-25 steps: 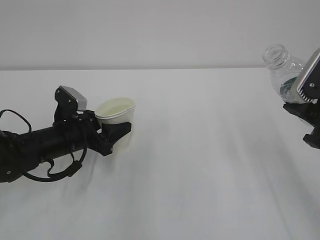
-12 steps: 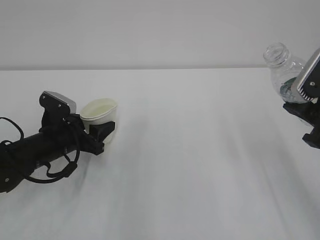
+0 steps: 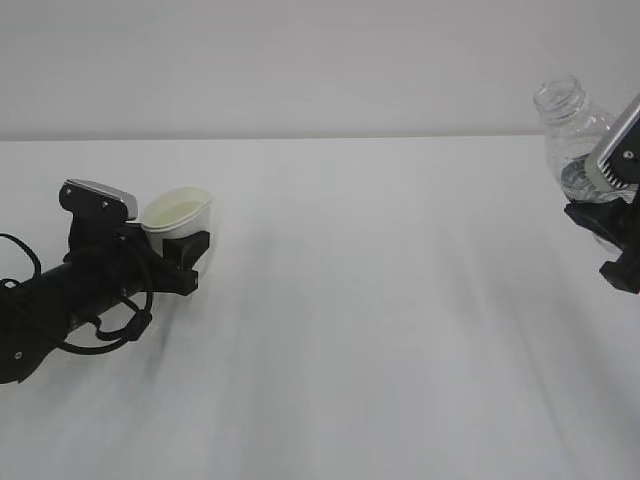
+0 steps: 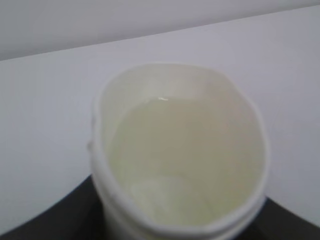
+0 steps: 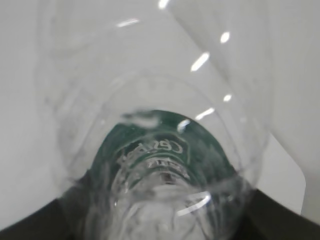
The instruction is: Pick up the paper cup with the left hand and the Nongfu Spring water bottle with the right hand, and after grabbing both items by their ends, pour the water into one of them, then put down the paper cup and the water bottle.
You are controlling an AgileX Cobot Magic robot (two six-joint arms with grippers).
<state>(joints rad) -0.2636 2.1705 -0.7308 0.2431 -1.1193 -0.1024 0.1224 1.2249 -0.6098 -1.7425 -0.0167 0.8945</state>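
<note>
Pouring apparently done: pale liquid visible inside the paper cup (image 3: pixel 178 208), Nongfu Spring water bottle (image 3: pixel 577 135) looking mostly empty and held nearly upright at the far right edge of the frame. Left to do: setting both down, though impossible to tell whether the cup base already touches the table (image 3: pixel 380 330). Left hand (image 3: pixel 185 255), lower left of the frame, pinching the cup. Right hand (image 3: pixel 610 222) clamped around the bottle's lower part.
</note>
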